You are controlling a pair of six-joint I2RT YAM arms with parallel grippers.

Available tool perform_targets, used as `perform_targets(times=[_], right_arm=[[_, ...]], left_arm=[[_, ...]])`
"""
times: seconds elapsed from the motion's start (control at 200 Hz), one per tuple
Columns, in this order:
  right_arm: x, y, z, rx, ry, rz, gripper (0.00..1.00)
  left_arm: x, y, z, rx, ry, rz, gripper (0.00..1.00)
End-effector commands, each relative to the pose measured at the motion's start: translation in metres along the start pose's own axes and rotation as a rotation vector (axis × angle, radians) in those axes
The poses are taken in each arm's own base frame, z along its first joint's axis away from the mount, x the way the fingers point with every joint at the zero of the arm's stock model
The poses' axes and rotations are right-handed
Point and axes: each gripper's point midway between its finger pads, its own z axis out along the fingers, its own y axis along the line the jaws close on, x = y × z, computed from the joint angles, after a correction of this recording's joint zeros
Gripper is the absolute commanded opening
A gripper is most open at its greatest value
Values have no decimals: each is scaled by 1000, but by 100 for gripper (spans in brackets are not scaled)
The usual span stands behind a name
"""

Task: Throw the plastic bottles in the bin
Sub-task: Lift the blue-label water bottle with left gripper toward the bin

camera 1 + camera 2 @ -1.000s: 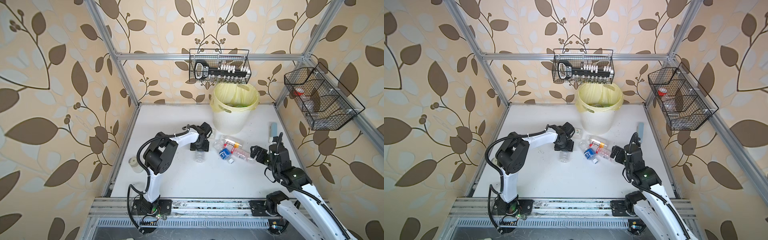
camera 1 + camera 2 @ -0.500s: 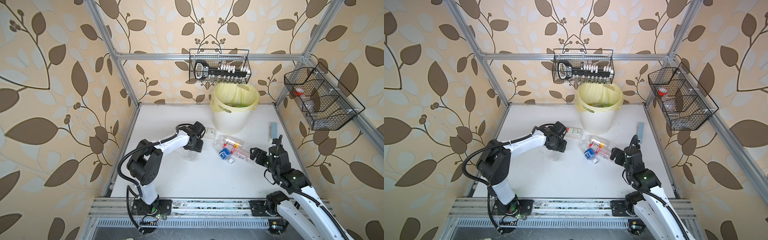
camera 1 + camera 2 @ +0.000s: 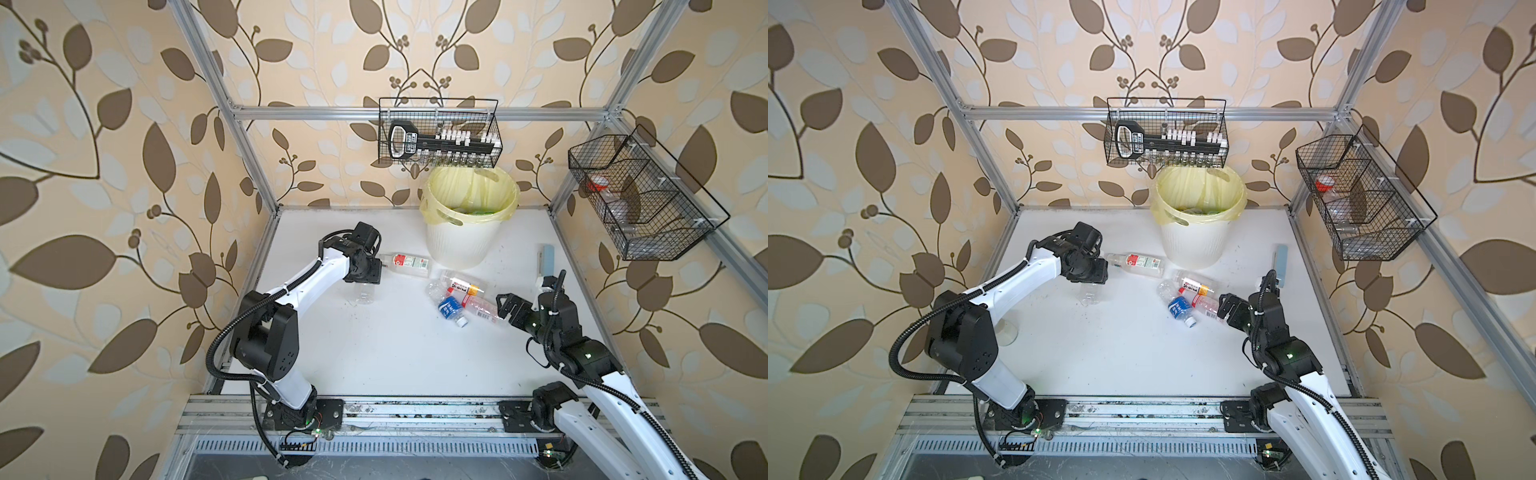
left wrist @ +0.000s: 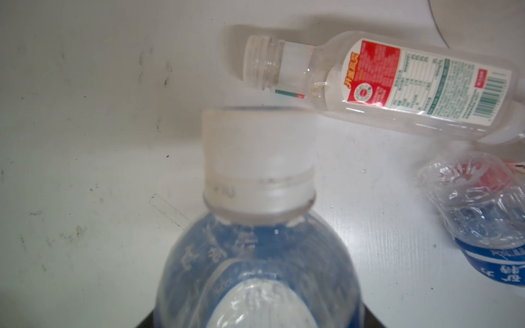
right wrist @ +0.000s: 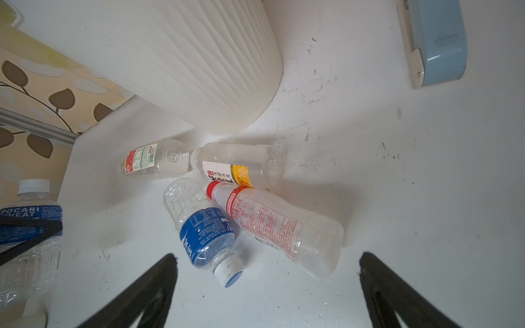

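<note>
Left claw [image 3: 365,282] is clamped across the label of the Pocari bottle [image 5: 28,224]; can't tell if it's off the bench [image 3: 395,353] yet. Right claw [image 3: 503,307] gapes wide, low at the heap [image 3: 455,297] near the bin [image 3: 457,245], probably lining up on the red-cap bottle [image 5: 272,224]. A capless bottle [image 3: 405,262] lies between left claw and bin, and the rim is tall, so lift first. Front of bench is free. Case [image 3: 548,257] sits at the right edge.
</note>
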Motion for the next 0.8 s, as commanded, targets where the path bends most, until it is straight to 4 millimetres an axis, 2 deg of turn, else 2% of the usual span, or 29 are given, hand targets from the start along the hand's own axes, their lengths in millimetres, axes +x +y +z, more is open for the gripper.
perform_targets(times=[0.0,0.095,0.2,0.29,0.605,0.795], right_arm=[[1,0,1,-11,-1,21,100],[0,4,1,-26,-1,28,100],[-2,10,2,-59,-7,41,100],[-4,14,2,-75,-11,56,100],[-3,15,0,-85,-13,69,100],[-4,20,-3,-109,-26,73,100]], left_arm=[[-17,-6,-39,77,-73,0,54],[-18,-17,-49,189,-33,6,56],[-26,-25,-62,257,-32,15,52],[-35,-28,-76,275,-87,33,49],[-63,-37,-121,310,-198,70,53],[-80,-50,-146,378,-264,79,53]])
